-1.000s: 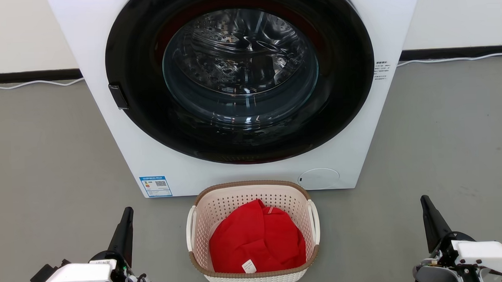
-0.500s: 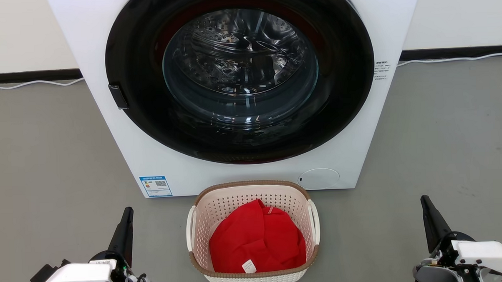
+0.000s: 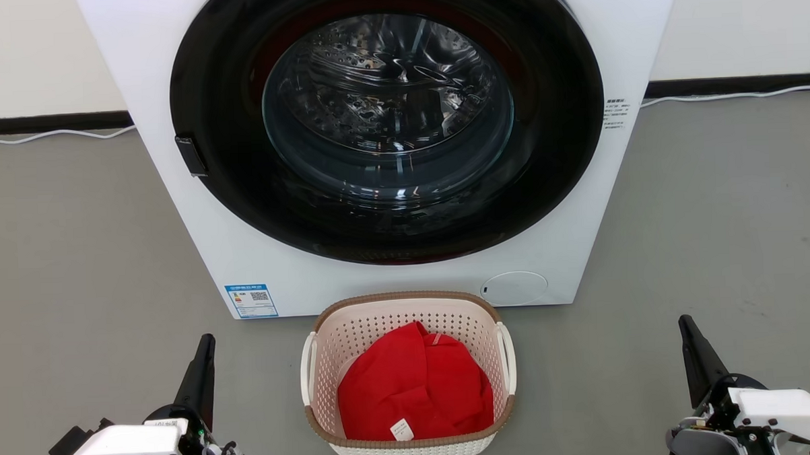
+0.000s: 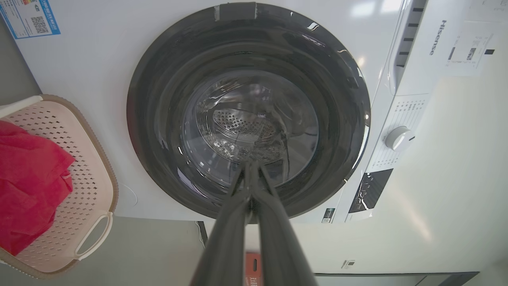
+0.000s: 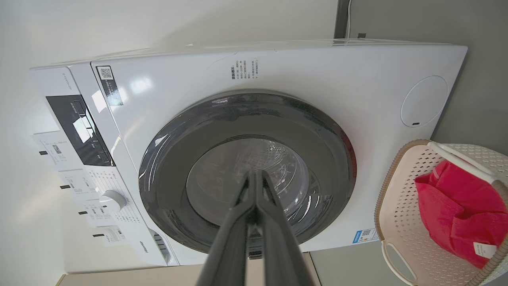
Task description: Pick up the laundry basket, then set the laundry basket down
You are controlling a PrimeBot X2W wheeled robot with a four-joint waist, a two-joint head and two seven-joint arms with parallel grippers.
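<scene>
Head view: a white washer (image 3: 380, 285) stands on the grey floor (image 3: 76, 266). Just before it sits the laundry basket (image 3: 407, 296), holding a red garment (image 3: 414, 385). Left pincer (image 3: 207, 339) and right pincer (image 3: 684, 322) flank it, well apart from its handles, each with fingers pressed together and empty.

Head camera looks forward and down, from close above, at the washer (image 3: 197, 248) and the basket (image 3: 405, 297) on the floor (image 3: 76, 266). The 2 wrist cameras sit low and rolled sideways, each aimed along its own fingers, left claw (image 4: 250, 166) and right claw (image 5: 256, 173), at the washer's front. All 3 views share washer and basket, with the basket at each wrist view's edge.
</scene>
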